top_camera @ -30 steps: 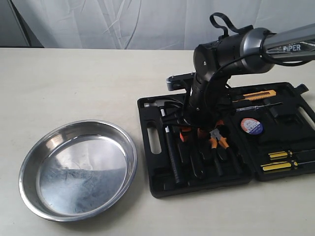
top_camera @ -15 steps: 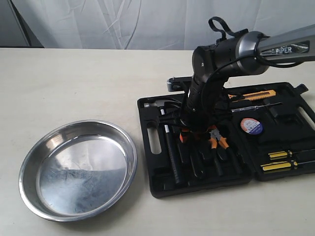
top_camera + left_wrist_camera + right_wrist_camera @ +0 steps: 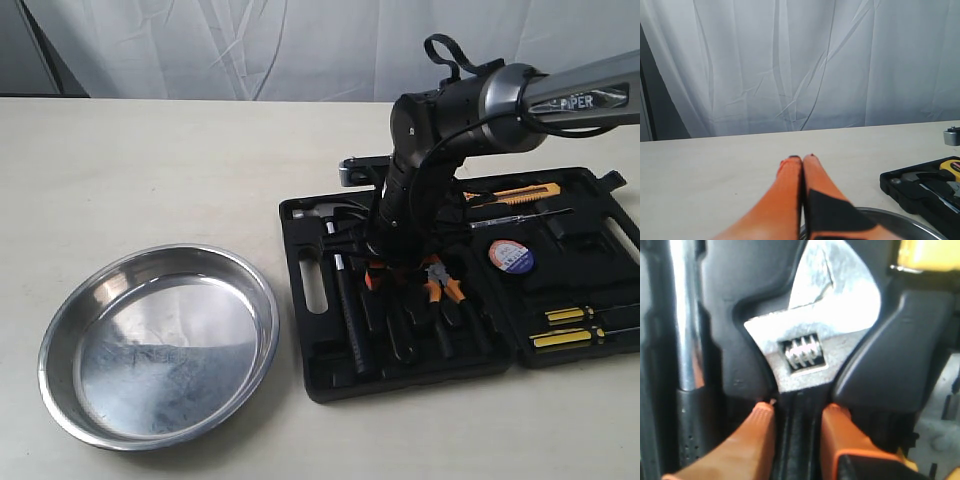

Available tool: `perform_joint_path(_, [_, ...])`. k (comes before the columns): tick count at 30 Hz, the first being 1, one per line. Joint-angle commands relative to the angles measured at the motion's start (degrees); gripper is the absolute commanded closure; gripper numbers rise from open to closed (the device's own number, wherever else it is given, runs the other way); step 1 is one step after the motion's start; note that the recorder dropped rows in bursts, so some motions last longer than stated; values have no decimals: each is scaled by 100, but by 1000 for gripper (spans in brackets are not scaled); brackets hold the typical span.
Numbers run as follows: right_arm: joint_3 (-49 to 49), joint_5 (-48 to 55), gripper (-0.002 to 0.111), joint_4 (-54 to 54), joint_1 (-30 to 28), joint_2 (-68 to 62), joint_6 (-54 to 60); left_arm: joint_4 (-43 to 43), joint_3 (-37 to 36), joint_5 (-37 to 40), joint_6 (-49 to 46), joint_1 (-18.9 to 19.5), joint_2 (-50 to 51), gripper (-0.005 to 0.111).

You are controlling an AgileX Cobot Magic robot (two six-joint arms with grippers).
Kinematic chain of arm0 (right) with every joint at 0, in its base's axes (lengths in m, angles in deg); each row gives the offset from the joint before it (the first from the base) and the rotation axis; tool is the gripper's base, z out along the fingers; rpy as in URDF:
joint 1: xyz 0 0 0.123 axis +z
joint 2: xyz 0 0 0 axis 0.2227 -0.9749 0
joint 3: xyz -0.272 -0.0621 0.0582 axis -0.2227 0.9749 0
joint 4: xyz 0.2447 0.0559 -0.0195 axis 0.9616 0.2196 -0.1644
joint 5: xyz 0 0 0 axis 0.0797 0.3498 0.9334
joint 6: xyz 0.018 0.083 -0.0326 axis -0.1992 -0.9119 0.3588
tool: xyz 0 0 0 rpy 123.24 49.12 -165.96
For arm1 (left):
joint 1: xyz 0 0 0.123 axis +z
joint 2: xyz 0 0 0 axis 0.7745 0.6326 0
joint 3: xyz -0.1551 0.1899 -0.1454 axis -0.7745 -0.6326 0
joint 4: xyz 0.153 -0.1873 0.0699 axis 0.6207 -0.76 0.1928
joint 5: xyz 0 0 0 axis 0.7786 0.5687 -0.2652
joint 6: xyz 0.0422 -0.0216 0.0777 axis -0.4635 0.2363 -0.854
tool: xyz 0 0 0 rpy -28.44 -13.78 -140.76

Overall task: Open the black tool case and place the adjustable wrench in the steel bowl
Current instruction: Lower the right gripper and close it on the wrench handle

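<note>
The black tool case [image 3: 318,300] lies open on the table, right of the steel bowl [image 3: 268,300], which holds nothing. In the right wrist view the adjustable wrench [image 3: 810,335] lies in its moulded slot, silver head and thumbscrew showing. My right gripper [image 3: 797,410] reaches down into the case [image 3: 385,262], with its orange fingers [image 3: 760,425] pressed on both sides of the wrench's black handle. In the exterior view the arm hides the wrench. My left gripper [image 3: 802,159] hangs shut and empty above the bowl's rim [image 3: 910,225], out of the exterior view.
The case also holds a black-handled hammer [image 3: 350,320], orange-handled pliers [image 3: 443,285], a tape roll [image 3: 510,257], yellow screwdrivers [image 3: 565,328] and an orange knife [image 3: 520,193]. The hammer's steel shaft [image 3: 685,330] runs right beside the wrench slot. A white curtain hangs behind the table.
The right arm has dropped a little lower into the case over the last second and has held still for the last half second. The bowl and case have not moved.
</note>
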Motion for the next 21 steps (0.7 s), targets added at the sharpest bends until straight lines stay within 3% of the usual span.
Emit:
perform_joint_path(1, [116, 66, 108, -308, 11, -180, 328, 33, -23, -3, 5, -38, -30, 107])
perform_joint_path(21, [116, 4, 108, -460, 11, 475, 476, 33, -23, -13, 5, -38, -30, 107])
